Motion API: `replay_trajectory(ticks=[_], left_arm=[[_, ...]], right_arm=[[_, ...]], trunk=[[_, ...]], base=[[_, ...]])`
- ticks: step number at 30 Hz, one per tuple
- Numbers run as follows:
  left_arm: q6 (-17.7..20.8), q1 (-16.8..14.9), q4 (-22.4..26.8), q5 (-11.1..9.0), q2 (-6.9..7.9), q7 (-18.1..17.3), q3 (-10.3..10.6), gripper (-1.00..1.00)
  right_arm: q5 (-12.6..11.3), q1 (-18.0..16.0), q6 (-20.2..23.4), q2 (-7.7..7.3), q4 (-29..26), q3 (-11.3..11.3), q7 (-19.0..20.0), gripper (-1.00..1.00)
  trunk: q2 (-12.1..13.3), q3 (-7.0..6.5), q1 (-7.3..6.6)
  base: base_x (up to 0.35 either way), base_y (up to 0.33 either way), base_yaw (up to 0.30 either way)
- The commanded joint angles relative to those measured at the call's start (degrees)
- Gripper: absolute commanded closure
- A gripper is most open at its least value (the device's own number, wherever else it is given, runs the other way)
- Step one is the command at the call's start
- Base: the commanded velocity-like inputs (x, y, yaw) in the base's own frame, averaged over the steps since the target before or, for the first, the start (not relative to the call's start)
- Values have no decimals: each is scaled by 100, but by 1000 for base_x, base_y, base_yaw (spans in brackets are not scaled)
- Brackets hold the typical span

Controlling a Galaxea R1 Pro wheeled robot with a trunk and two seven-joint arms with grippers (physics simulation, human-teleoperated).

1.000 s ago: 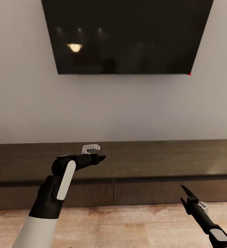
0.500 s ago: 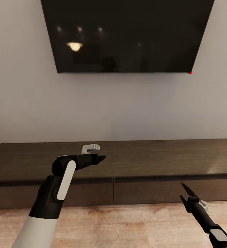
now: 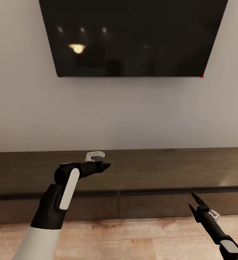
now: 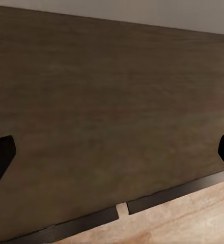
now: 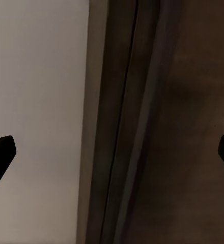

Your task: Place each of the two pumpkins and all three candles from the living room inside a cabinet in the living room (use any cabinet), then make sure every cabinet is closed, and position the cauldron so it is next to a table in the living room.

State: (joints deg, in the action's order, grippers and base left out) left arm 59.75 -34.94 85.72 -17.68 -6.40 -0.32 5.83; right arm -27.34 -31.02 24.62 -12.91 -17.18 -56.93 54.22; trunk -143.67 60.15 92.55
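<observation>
Dark wood cabinet (image 3: pixel 133 173) sits shut just beyond both empty, spread claws, left (image 3: pixel 106 166) and right (image 3: pixel 193 203); the handle-less fronts may defeat any pull.

Cabinet (image 3: pixel 151 169) matt dark wood; television (image 3: pixel 133 36) glossy black.

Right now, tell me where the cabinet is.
In the head view the cabinet stands straight ahead against the wall, under the wall-mounted TV, with both fronts shut. The left gripper hovers over its top; the right gripper is at its right front.
</observation>
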Motion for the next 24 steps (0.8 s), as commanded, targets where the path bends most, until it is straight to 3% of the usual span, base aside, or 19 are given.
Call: replay_trajectory(ticks=[1, 24], left_arm=[[25, -4, 3, 3, -2, -3, -3, -100], [25, -4, 5, -3, -2, -9, -3, -100]], right_arm=[[-34, -3, 47, -1, 4, -9, 13, -100], [-34, -2, 44, -1, 13, -11, 27, -100]], trunk=[[-2, 5, 0], [-2, 5, 0]], base=[[163, -105, 0], [31, -22, 0]])
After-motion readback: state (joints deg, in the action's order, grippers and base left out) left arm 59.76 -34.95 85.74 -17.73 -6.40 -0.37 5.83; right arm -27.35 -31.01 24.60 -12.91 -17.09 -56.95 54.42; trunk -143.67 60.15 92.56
